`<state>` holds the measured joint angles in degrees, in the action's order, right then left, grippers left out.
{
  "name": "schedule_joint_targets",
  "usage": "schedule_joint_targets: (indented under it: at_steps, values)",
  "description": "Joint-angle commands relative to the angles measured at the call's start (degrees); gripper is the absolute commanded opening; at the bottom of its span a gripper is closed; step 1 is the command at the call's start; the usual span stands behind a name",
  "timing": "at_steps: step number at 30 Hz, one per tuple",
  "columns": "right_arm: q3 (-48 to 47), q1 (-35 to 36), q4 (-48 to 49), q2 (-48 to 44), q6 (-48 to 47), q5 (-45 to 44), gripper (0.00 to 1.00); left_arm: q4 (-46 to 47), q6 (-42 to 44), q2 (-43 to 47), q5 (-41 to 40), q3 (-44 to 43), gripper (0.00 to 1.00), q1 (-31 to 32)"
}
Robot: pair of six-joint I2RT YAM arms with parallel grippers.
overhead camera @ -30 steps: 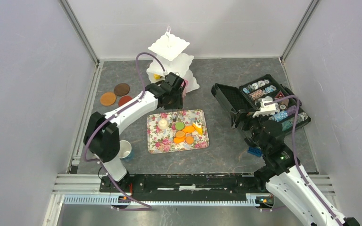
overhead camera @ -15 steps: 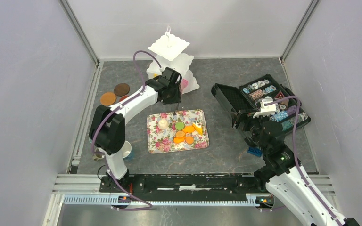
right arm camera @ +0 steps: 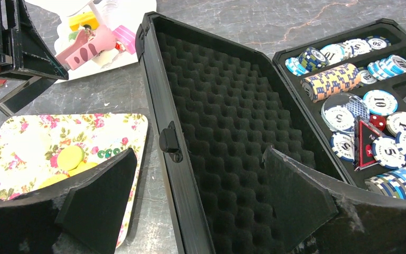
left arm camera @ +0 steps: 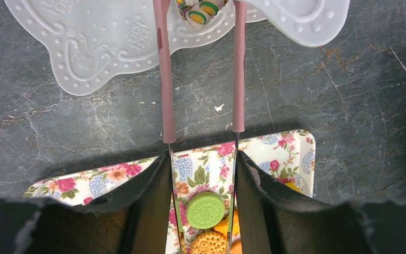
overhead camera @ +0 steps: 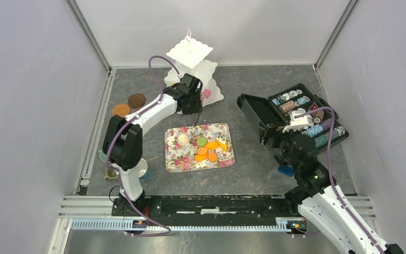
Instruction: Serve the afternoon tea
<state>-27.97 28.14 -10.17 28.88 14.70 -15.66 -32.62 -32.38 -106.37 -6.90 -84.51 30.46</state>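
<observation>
Saucers (overhead camera: 128, 106) lie far left on the table (overhead camera: 254, 166); cups (overhead camera: 140, 168) stand near left by the arm base.

Left gripper (left arm camera: 203, 159): fingers clamped on pink tongs (left arm camera: 165, 79). The tong tips pinch a small green-and-yellow cake (left arm camera: 201, 9) over the lowest tier of the white stand (left arm camera: 100, 47).

Judged step: set it on that tier. Lower until it sits, ease the squeeze gently, then back out straight, clear of the yellow cake (right arm camera: 82, 21) and pink cake (right arm camera: 124, 38) there.

The green biscuit (left arm camera: 206, 209) and orange ones wait on the floral tray (overhead camera: 175, 159), centre.

Right gripper (right arm camera: 198, 196): fingers apart, empty, beside the open black case (right arm camera: 217, 106).

Readable: chips (right arm camera: 380, 101) marked "10" and "5"; rim lettering too small.
</observation>
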Motion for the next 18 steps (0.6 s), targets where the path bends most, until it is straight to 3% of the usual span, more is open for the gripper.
schedule_joint_targets:
  at_steps: [1, 8, 18]
  values:
    - [-1.48, 0.25, 1.9, 0.73, -0.41, -0.03, 0.98, 1.32, 2.8, 0.19, 0.14, -2.42, 0.48, -0.02]
    - [-0.89, 0.25, 2.74, 1.1, 0.05, 0.01, 0.98, 0.24, 4.16, 1.94, -0.05, -1.89, 0.6, -0.05]
    - [-0.89, 0.29, 3.03, 1.8, 0.18, 0.31, 0.98, -0.74, 4.71, 5.09, 1.92, -0.82, 0.64, -0.05]
